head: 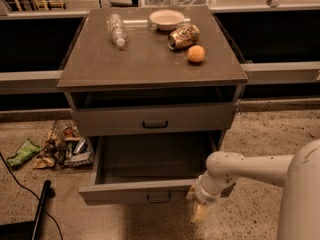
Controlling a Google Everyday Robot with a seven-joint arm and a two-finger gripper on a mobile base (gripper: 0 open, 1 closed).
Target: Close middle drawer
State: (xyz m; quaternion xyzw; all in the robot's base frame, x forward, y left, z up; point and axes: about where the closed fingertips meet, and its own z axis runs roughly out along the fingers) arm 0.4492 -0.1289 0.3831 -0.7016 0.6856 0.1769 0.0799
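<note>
— Speckled flooring [265, 134] surrounds a grey desk [145, 59]. Where is the middle drawer [135, 193]?
— Pulled well out beneath the uppermost drawer [115, 120], its interior in shadow. It hides whatever lies below it.
— And the gripper [200, 213]?
— Low at the right end of that drawer's front, pointing down. Contact is unclear, and whether it is parted or closed is impossible to make out. Its arm [250, 166] is cut off at the right edge. Litter [50, 151] at left is too jumbled to identify.

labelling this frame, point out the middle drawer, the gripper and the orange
middle drawer [120, 194], camera view, its front panel
gripper [200, 212], camera view, its tip, by the drawer's right front corner
orange [196, 53], camera view, its centre
</note>
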